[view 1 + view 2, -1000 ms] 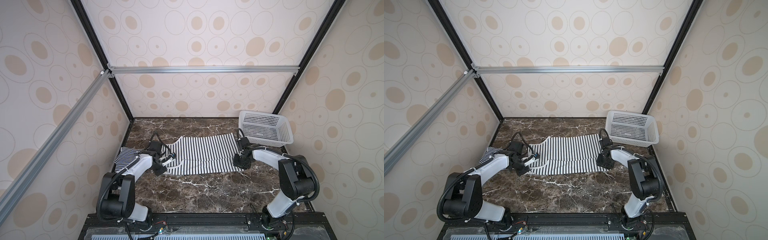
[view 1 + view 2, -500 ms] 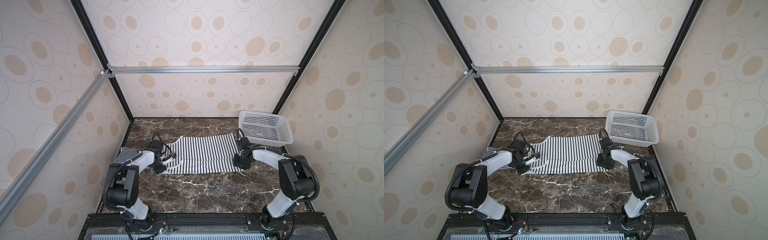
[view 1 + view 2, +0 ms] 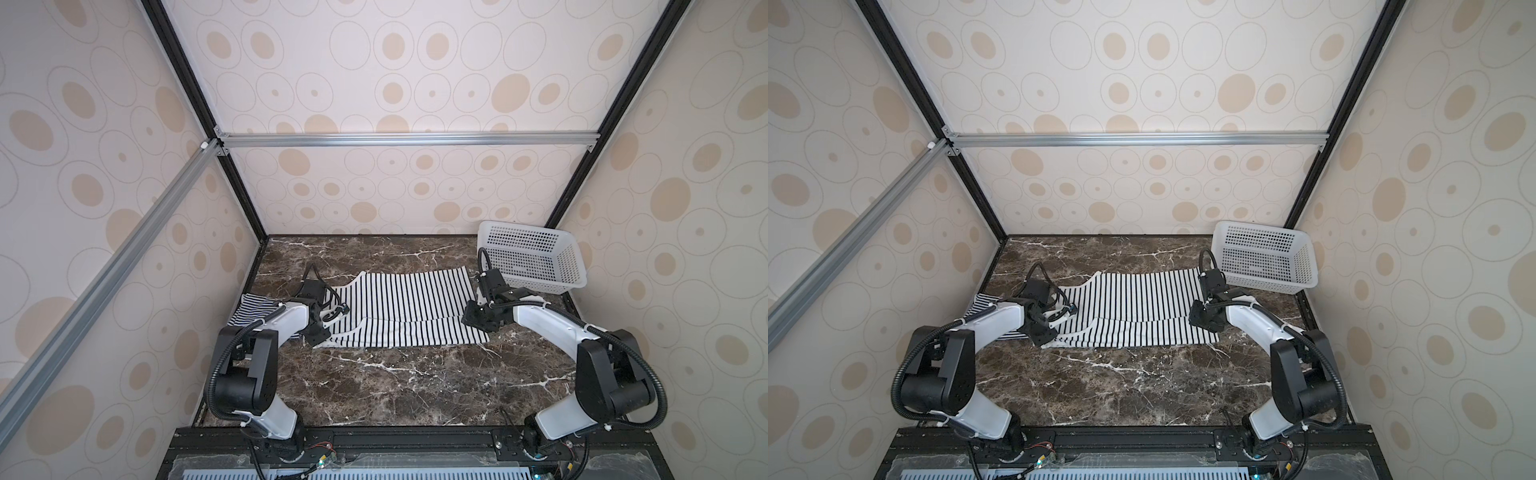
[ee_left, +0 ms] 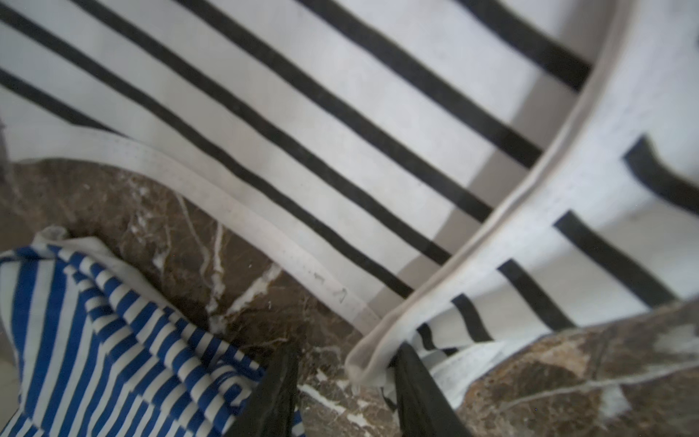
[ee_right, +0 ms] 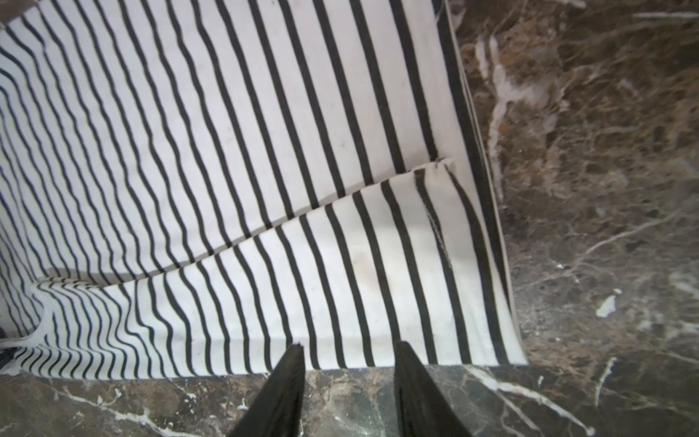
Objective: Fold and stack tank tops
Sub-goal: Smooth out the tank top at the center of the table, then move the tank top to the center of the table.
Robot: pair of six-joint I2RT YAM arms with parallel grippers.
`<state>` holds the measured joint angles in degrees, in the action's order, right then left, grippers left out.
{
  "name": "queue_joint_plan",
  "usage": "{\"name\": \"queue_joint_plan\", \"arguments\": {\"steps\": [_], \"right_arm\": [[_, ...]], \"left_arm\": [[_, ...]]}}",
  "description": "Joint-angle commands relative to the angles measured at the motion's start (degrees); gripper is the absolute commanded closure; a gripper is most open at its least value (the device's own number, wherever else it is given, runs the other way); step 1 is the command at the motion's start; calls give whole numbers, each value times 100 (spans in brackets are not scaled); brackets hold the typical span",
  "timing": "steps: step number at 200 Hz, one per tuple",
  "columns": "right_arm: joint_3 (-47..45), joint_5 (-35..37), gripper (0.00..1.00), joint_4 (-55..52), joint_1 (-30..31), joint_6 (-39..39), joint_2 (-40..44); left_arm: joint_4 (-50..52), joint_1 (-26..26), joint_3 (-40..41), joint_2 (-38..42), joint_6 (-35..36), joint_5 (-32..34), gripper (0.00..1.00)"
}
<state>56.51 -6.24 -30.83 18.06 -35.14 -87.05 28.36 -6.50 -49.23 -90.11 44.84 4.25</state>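
Observation:
The white tank top (image 3: 407, 309) (image 3: 1133, 309) with wide-spaced black stripes lies flat mid-table in both top views, its front part folded over. The densely striped tank top (image 3: 253, 309) (image 3: 980, 303) lies bunched by the left wall, partly under my left arm. My left gripper (image 3: 319, 334) (image 3: 1044, 334) (image 4: 346, 352) is open at the white top's near-left strap; the white strap hem (image 4: 378, 352) rests against one finger, with marble between the jaws and the blue-and-white cloth (image 4: 94, 340) beside it. My right gripper (image 3: 476, 322) (image 3: 1202, 322) (image 5: 351, 346) is open at the white top's (image 5: 227, 189) edge, holding nothing.
A white perforated basket (image 3: 571, 270) (image 3: 1304, 266) stands tilted at the back right corner, just behind the right arm. The dark marble tabletop (image 3: 395, 386) stretches bare in front of the cloth. Patterned walls close in on three sides.
My left gripper has opened and let go of the white top's strap, which now lies on the table. The left arm's shoulder and elbow swung. The right arm moved too.

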Motion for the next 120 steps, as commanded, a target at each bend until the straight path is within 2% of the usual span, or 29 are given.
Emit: {"name": "queue_joint_plan", "arguments": {"steps": [1,21,45,85,120], "right_arm": [[17,44,58,-117,115,-48,177],[38,-6,58,-30,255,-31,177],[122,35,59,-37,373,-20,18],[217,105,59,-90,400,-21,-243],[253,39,59,40,449,-164,-522]], "left_arm": [[-213,39,54,314,-192,537,55],[-288,39,7,557,-412,557,53],[-54,-30,-171,802,-713,-7,50],[96,-649,-50,755,-925,-689,51],[-443,-1069,120,412,-1020,-877,53]]}}
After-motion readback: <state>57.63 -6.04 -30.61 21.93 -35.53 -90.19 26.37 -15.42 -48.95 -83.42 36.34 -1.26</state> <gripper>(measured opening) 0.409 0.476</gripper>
